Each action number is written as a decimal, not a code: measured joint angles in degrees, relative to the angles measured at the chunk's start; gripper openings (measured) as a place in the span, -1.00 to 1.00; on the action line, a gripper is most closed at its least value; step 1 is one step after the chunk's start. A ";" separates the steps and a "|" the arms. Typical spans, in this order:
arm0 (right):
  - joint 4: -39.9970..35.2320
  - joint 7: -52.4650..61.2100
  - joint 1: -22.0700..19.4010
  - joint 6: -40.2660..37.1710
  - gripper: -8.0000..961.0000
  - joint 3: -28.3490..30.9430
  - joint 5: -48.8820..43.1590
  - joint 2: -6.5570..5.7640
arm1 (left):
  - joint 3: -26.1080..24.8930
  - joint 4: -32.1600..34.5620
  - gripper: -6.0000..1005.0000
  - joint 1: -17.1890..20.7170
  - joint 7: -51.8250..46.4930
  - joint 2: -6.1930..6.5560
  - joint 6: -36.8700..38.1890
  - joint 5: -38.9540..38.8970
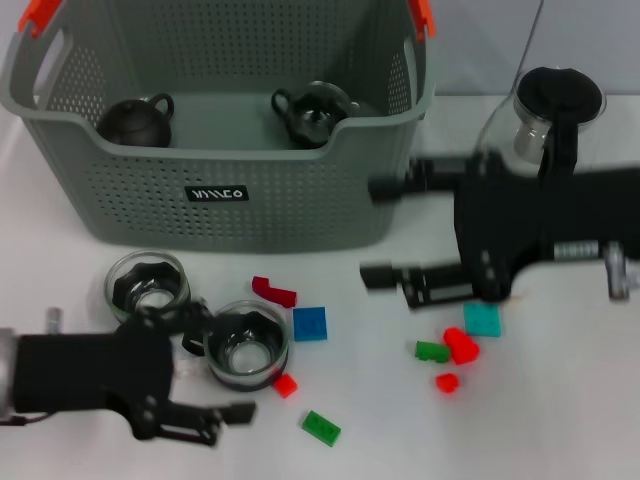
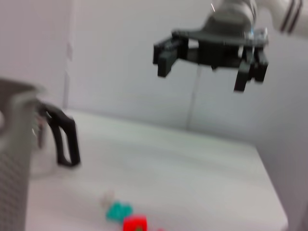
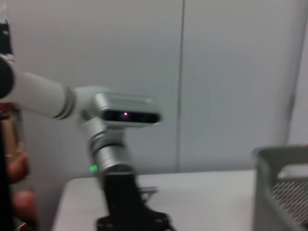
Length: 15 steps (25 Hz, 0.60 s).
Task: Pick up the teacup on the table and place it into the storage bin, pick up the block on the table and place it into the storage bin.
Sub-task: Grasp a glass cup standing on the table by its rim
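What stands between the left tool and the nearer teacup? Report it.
Nothing visible: the left tool is open, right beside the teacup. The right tool hovers open beside the storage bin.

Even, bright overhead light washes the white table with only faint soft shadows, while both arms smear with motion blur and both wrist views look soft and hazy throughout.
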 joint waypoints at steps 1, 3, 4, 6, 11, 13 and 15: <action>1.18 0.13 -0.32 -0.97 0.70 0.00 0.03 0.00 | 2.10 2.57 0.78 0.01 -0.82 -0.82 -0.87 1.15; 3.77 0.72 -0.32 -2.38 0.70 -0.05 -0.18 0.00 | 5.60 6.34 0.78 0.01 -1.85 -1.77 -2.44 2.53; 5.24 1.10 -0.22 -2.81 0.70 -0.18 -0.37 -0.04 | 7.97 7.68 0.78 -0.17 -2.75 -1.93 -3.23 2.90; 7.56 1.86 0.10 -3.30 0.70 -0.16 -1.39 -0.16 | 11.52 9.21 0.78 -0.83 -4.82 -1.78 -4.24 3.21; 11.16 4.56 1.43 -3.81 0.70 1.60 -8.42 -0.23 | 21.53 14.81 0.78 -2.81 -11.93 -1.69 -10.41 8.08; 12.22 5.45 2.06 -3.79 0.70 2.75 -10.73 -0.24 | 23.57 16.03 0.78 -3.51 -13.68 -1.70 -12.02 8.87; 13.64 5.70 2.83 -3.74 0.70 4.19 -12.27 -0.25 | 24.66 16.54 0.78 -4.40 -14.58 -1.62 -12.91 9.33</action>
